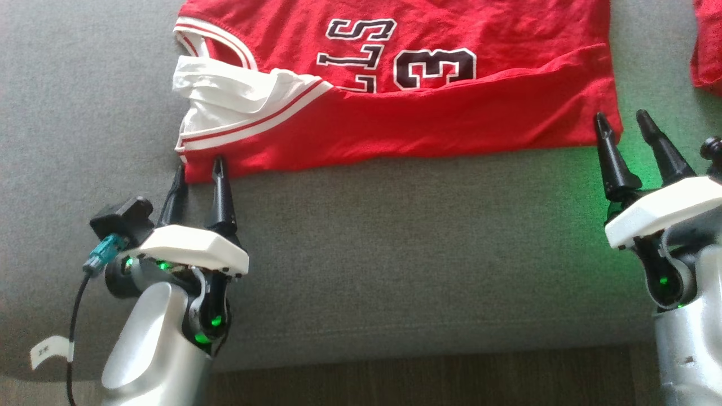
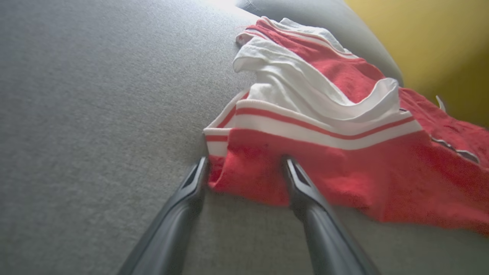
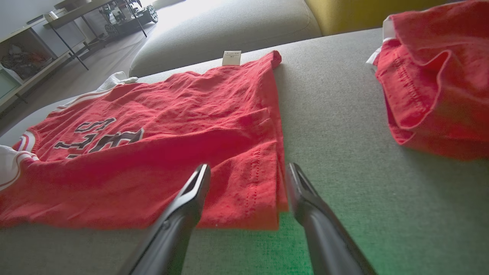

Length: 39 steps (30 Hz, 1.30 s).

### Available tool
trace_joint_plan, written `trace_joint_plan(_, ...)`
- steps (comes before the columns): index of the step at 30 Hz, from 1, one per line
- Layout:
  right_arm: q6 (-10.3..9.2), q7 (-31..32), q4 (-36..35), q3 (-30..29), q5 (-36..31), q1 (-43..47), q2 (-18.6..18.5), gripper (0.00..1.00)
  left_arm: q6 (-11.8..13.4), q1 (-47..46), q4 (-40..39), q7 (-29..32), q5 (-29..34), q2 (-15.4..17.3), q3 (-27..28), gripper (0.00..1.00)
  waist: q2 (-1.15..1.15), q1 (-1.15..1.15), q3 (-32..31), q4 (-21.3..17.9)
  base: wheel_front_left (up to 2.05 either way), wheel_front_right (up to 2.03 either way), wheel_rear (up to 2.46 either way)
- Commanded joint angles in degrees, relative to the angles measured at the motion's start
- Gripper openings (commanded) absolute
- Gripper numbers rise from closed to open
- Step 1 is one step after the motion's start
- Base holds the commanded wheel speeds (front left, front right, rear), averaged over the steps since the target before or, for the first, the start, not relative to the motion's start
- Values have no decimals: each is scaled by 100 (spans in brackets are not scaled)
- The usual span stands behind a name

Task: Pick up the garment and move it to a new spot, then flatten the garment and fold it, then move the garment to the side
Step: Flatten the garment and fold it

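The garment is a red jersey with white striped trim and black-and-white lettering, lying on the grey sofa cushion with its near edge folded over. My left gripper stands open at the jersey's near left corner, one finger on each side of it. At the near right corner my right gripper is open too, its fingers straddling the hem. Neither holds the cloth.
A second red garment lies bunched at the far right. The grey cushion runs to a front edge with dark floor below. A yellow cushion rises behind; shelves and a table stand far off.
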Motion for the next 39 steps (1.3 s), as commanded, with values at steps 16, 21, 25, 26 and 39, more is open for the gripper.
trace_joint_plan(16,-2,385,747,-6,53,-385,205,100,164,-1,-100,538,9,127,-136,0,0,1,-99,108,0,0,0)
trace_joint_plan(21,-2,454,996,-162,-125,-432,228,79,124,57,-256,507,-28,108,-182,0,0,1,-143,184,0,0,0)
trace_joint_plan(25,-2,557,1122,-200,-187,-428,252,0,102,103,-387,455,-45,110,-203,0,0,1,-188,229,0,0,0)
trace_joint_plan(26,-2,571,1116,-208,-176,-415,242,0,96,116,-424,451,-50,118,-207,0,0,1,-196,232,0,0,0)
trace_joint_plan(39,-2,884,445,-195,414,60,-148,0,185,721,-1532,718,-137,434,-183,0,0,1,-384,135,0,0,0)
